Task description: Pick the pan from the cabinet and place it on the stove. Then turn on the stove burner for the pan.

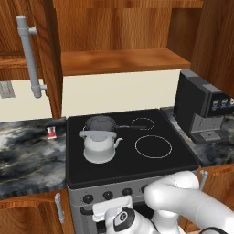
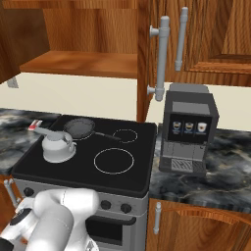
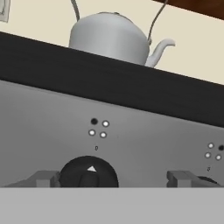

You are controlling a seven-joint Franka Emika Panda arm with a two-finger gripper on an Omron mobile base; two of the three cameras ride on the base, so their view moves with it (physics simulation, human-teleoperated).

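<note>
One half of the job looks finished: the pan is out of the cabinet and sits on the stove, on the back-left part of the black glass, its thin handle pointing toward 3 o'clock in the left base view. Just in front of it, at about 6 o'clock from the pan, stands a white kettle; I cannot tell whether the two touch. The cabinet shelf is bare and its door hangs swung out at 9 o'clock.

What remains, by my reading, is turning on the burner under the pan. In the hand view the gripper faces the grey front panel with its two fingers spread wide, holding nothing. A black knob sits at the left, right beside the left fingertip, rather than midway between the pair; a second knob edge peeps at 3 o'clock by the right fingertip. Above the knob, a cluster of four dots has its upper-left one dark, which I take to mark the back-left burner. The knob's white pointer aims up at a small mark, so the burner is probably not yet on.
</note>
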